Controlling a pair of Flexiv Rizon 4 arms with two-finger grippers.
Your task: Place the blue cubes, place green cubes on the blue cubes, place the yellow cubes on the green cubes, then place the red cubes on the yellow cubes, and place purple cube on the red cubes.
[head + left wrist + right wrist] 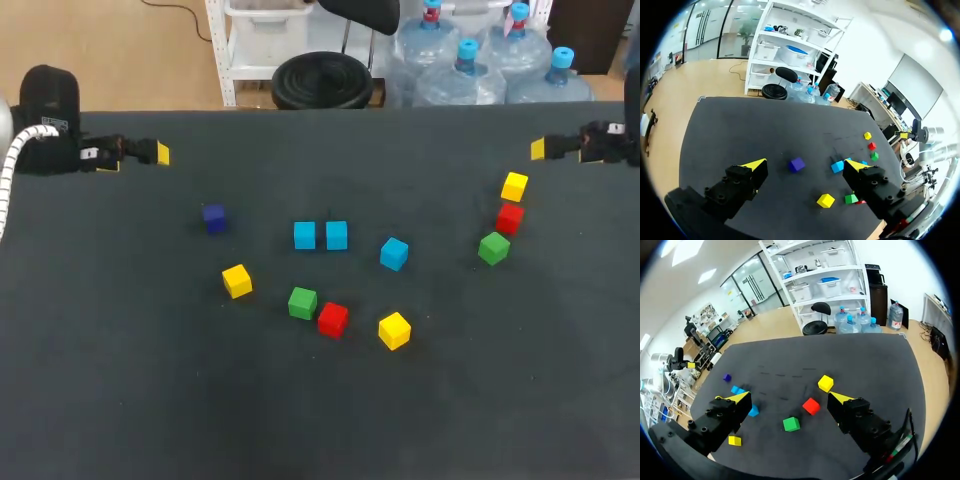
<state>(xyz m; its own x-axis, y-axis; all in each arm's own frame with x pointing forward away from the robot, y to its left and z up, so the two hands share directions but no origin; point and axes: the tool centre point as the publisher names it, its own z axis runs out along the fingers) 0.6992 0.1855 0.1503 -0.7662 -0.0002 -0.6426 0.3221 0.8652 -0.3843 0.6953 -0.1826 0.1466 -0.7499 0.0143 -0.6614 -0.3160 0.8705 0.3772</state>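
Currently left gripper point(806, 165) and right gripper point(787, 397) are both hanging spread apart, gripping nothing, over the bench point(120, 400); purple cube point(214, 217) is lying unstacked.

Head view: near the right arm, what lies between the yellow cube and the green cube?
A small red cube lies between that yellow cube and green cube; head and right wrist views both show it.

The counter point(120, 400) had a dark, matt, faintly felt-like covering. The red cube point(333, 319) and yellow cube point(394, 330) looked smooth and evenly coloured. The fingers point(737, 186) were matt black, with smooth yellow tips point(756, 164).
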